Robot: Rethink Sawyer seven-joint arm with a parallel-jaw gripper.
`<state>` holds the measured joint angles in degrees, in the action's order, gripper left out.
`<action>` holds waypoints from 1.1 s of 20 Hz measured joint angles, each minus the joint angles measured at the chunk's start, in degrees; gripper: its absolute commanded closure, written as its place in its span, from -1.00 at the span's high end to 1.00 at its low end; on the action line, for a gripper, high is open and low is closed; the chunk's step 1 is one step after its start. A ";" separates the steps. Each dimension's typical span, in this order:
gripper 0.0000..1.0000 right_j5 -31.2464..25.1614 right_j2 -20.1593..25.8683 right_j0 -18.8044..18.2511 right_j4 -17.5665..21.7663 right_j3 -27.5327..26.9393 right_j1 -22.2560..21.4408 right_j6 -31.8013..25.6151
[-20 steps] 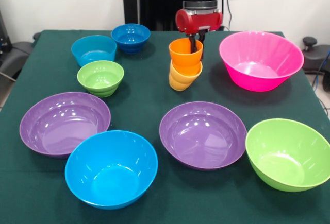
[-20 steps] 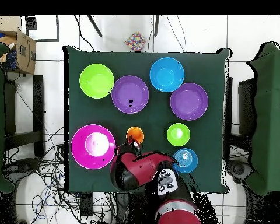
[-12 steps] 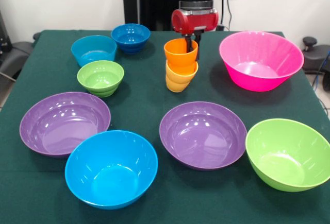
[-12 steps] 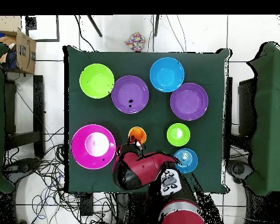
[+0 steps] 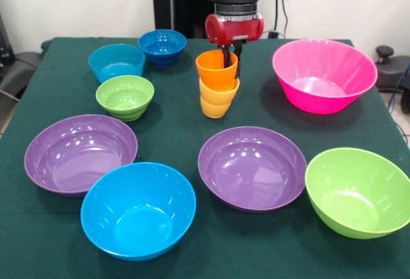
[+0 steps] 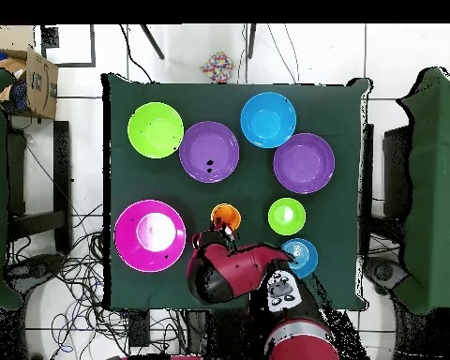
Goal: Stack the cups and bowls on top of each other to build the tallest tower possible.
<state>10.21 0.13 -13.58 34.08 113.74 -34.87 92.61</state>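
Green-clothed bench (image 5: 179,118) carrying eight bowls spread around. Near its middle, orange cup (image 5: 216,68) nested in yellow-orange cup (image 5: 216,99), on the cloth. Hand (image 5: 230,61) pinching orange cup's far rim from above.

You had a dark green cloth-covered table (image 6: 351,122) on a white tiled floor (image 6: 397,52) strewn with black cables (image 6: 74,272), a cardboard box (image 6: 27,80) at one corner, dark chairs (image 6: 433,187) on both sides, and a plain white wall (image 5: 77,3) behind.
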 measured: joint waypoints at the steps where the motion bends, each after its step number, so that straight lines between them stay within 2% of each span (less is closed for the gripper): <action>1: -1.00 0.00 0.01 0.00 -0.01 -0.01 0.00 0.00; 22: -1.00 -0.01 -1.11 0.68 -0.01 -0.14 0.00 0.00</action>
<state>10.19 -0.98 -12.90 34.06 113.60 -34.87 92.61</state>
